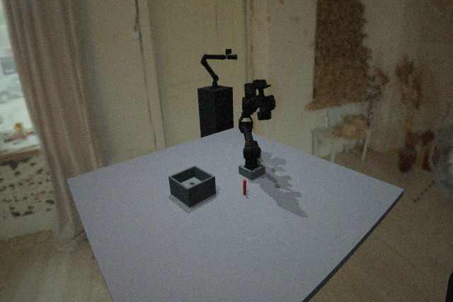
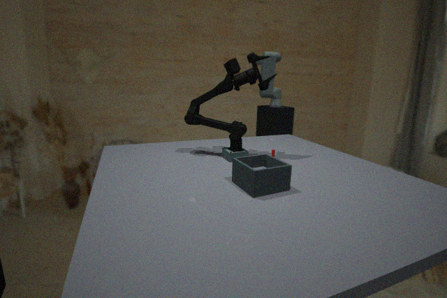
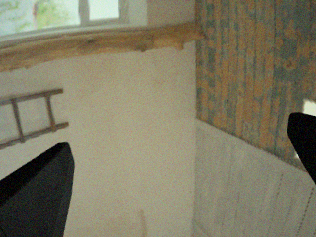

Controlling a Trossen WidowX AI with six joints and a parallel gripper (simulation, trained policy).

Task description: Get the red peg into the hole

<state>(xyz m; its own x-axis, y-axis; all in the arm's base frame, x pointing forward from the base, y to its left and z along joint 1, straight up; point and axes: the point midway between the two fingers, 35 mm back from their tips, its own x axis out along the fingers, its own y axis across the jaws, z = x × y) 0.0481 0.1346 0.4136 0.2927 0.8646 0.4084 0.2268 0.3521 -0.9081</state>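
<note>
The red peg (image 1: 244, 187) (image 2: 273, 153) stands upright on the table, near the arm's base; its lower part is hidden behind the box in the exterior view. The dark grey open box (image 1: 202, 190) (image 2: 273, 181) stands apart from the peg. The pale plate (image 1: 197, 180) (image 2: 259, 168) at its bottom shows a dark hole in the top view. My gripper (image 2: 272, 66) (image 3: 185, 138) is wide open and empty, raised high above the table and far from the peg. The wrist view shows both dark fingers spread, with only the room's walls beyond them.
The arm's grey-green base (image 1: 246, 172) (image 2: 229, 155) sits behind the peg in the top view. The box walls (image 1: 179, 189) stand up around the plate. Other arms on black pedestals (image 1: 216, 110) (image 2: 274, 121) stand beyond the table (image 1: 219, 247) (image 2: 162, 236).
</note>
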